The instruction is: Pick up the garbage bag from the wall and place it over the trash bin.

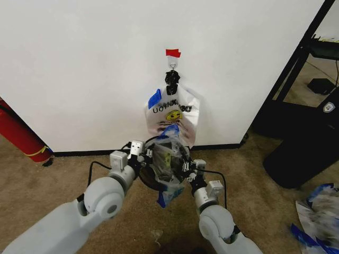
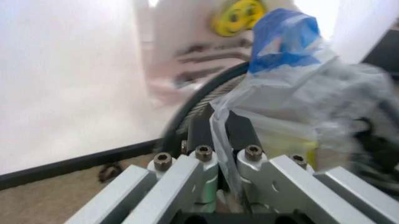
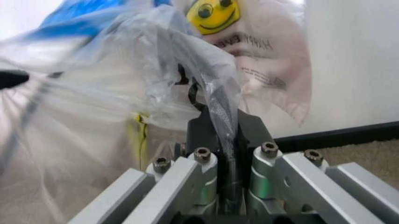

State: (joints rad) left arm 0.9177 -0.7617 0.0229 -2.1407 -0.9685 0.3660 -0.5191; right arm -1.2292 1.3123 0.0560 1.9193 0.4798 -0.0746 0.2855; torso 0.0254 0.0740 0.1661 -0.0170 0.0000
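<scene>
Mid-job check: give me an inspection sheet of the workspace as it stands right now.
Surface: brown carpet, wall behind.
Job's things: garbage bag stretched between both grippers over the trash bin; a blue strip hangs down in front.
Clutter: smiley-face shopping bag on the hook; crumpled plastic on the floor at right.
Grippers: left gripper pinches bag film; right gripper pinches bag film.
Cables: black cables along both wrists.
Surroundings: red cylinder at left, black rack at right.
</scene>
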